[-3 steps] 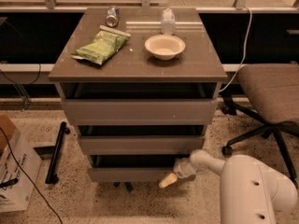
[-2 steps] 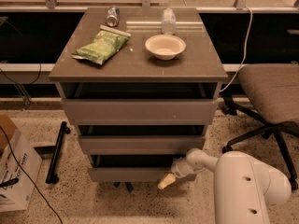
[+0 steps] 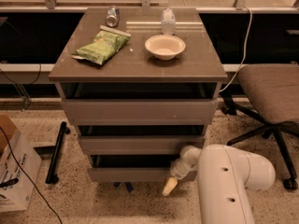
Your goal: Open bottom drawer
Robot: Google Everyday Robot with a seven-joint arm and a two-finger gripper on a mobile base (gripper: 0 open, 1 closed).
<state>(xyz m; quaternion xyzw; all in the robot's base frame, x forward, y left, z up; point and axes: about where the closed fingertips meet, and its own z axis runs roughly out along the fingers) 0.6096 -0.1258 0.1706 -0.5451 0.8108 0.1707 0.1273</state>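
Observation:
The bottom drawer (image 3: 131,174) is the lowest grey-brown front of the cabinet, flat and without a handle, with a dark gap above it. The middle drawer front (image 3: 140,144) and the taller top drawer front (image 3: 138,111) sit above it. My gripper (image 3: 170,186) has a cream tip. It hangs at the right end of the bottom drawer front, just below its lower edge and pointing down to the left. My white arm (image 3: 229,171) fills the lower right and hides the cabinet's lower right corner.
On the cabinet top (image 3: 140,66) lie a green chip bag (image 3: 100,46), a bowl (image 3: 165,46), a can (image 3: 112,17) and a clear bottle (image 3: 167,21). An office chair (image 3: 273,90) stands at the right. A cardboard box (image 3: 14,171) and a black bar (image 3: 57,150) are on the floor at the left.
My arm's big white link has swung left, closer to the cabinet. The gripper tip has dropped slightly at the drawer's right end. The drawer fronts look unmoved.

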